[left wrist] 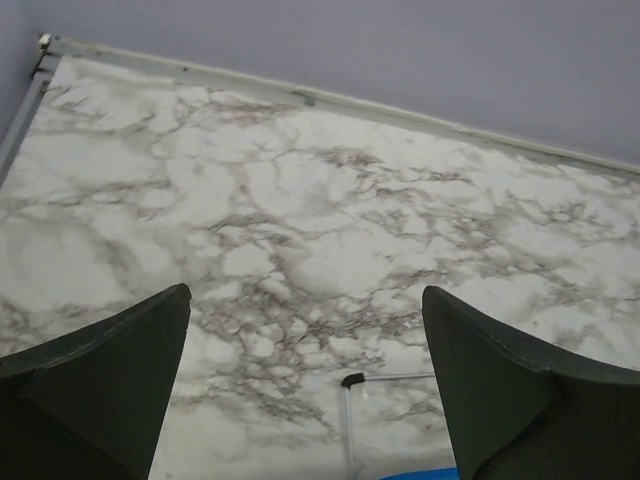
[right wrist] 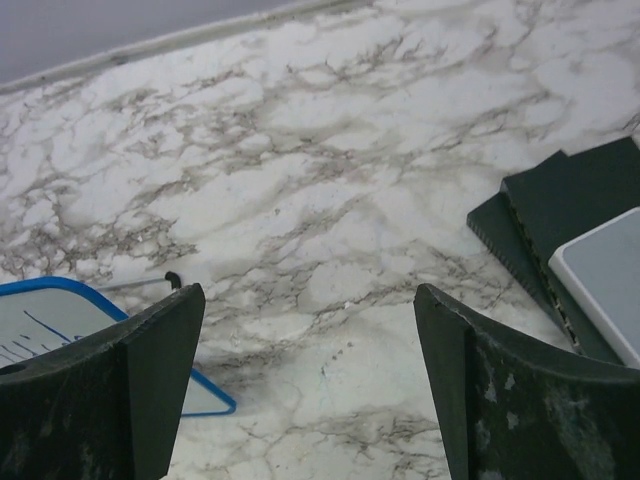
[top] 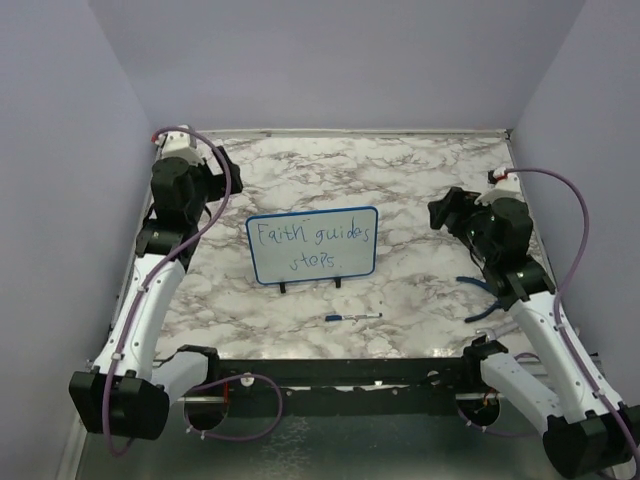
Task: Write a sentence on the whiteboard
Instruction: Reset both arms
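Observation:
The whiteboard (top: 312, 268), white with a thin blue frame, stands upright on two black feet at mid-table. The sentence (top: 312, 236) in thin blue ink reads "Faith guides" over "steps". A marker (top: 352, 317) lies on the table just in front of the board. My left gripper (top: 220, 182) is open and empty, left of and behind the board; its wrist view (left wrist: 305, 295) shows the board's wire stand (left wrist: 348, 420). My right gripper (top: 444, 211) is open and empty, right of the board; the board's corner (right wrist: 40, 325) shows in its wrist view (right wrist: 305, 290).
A dark block with a pale grey pad (right wrist: 590, 250) lies on the marble table at the right of the right wrist view. The table's far rim (left wrist: 300, 95) meets lilac walls on three sides. A pair of blue-handled pliers (top: 480, 295) lies by the right arm.

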`<state>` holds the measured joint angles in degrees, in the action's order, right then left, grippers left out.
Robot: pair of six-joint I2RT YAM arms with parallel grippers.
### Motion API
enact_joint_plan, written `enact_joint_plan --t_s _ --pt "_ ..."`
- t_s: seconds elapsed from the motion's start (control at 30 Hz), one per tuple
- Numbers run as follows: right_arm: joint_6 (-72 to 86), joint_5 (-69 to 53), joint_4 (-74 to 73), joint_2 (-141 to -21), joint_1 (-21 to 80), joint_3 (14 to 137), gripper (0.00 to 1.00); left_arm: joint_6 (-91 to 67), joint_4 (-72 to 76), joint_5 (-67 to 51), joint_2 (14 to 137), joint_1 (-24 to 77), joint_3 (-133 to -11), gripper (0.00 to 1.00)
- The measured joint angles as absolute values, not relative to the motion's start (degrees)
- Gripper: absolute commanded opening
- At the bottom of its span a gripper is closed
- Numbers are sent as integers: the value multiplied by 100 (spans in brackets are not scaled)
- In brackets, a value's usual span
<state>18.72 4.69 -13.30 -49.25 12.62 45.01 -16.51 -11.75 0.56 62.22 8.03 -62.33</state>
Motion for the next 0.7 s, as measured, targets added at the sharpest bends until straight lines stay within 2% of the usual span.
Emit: enact_joint_plan --t_s 0.27,0.7 --pt "1374 871 -563 -4025 1262 4056 92 -1527 -1151 1365 5120 687 -4650 99" --pt "1291 1131 -429 -3903 1262 3887 92 -1426 -1144 2036 4584 687 -4558 99"
